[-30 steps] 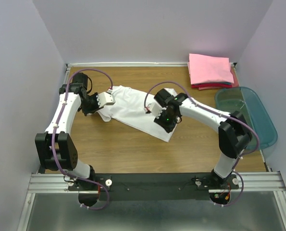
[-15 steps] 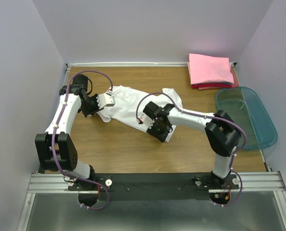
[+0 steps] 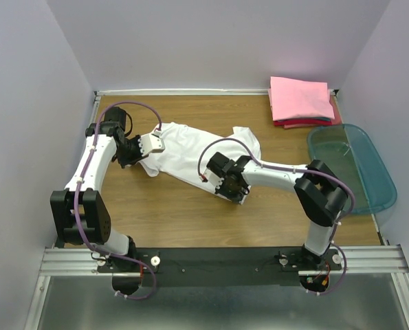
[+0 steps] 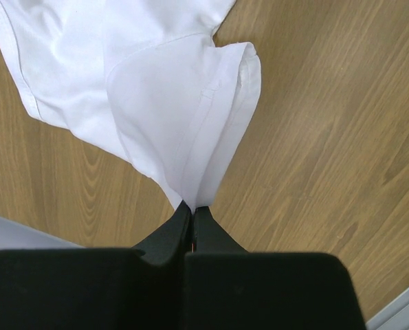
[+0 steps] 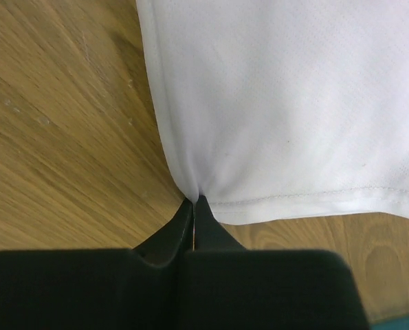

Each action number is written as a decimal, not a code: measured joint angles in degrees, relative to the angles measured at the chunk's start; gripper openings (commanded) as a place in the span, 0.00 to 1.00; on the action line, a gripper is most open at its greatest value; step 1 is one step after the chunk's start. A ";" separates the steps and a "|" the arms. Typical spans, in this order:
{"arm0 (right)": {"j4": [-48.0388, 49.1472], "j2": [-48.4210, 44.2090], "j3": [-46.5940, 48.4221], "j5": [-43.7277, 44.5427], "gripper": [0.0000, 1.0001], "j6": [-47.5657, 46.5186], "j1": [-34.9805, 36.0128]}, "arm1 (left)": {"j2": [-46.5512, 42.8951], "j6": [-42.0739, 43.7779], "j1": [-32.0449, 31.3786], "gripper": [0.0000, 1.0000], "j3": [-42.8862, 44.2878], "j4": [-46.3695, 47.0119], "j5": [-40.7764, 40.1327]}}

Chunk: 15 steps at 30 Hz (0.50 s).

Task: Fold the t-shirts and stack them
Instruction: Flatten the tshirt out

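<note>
A white t-shirt (image 3: 190, 152) lies spread across the middle of the wooden table. My left gripper (image 3: 141, 152) is shut on its left sleeve; the left wrist view shows the sleeve (image 4: 190, 110) pinched at my fingertips (image 4: 191, 206). My right gripper (image 3: 233, 192) is shut on the shirt's near hem corner; the right wrist view shows the hem (image 5: 293, 130) pinched at my jaws (image 5: 194, 201), close to the table. A stack of folded shirts, pink (image 3: 300, 97) on top of red, lies at the back right.
A teal plastic tub (image 3: 355, 165) stands at the right edge of the table. Purple walls close the table on the left, back and right. Bare wood (image 3: 170, 220) lies between the shirt and the arm bases.
My right gripper has moved down and shut on the hem corner. The shirt's right part is now uncovered and mostly flat behind it. The left arm has hardly moved.
</note>
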 measured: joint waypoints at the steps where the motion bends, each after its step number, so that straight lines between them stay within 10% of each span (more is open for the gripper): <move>1: 0.44 -0.37 -0.44 0.46 0.00 -0.24 0.02 | 0.00 0.00 0.02 0.00 0.00 0.00 0.00; 10: 1.62 -2.03 -0.83 6.47 0.01 -10.08 -6.56 | 2.84 -3.13 2.67 0.00 11.76 -2.27 2.99; 15: 1.79 -2.05 14.25 8.85 0.01 -17.94 -19.06 | 5.99 -7.67 4.57 0.00 21.24 -0.50 4.74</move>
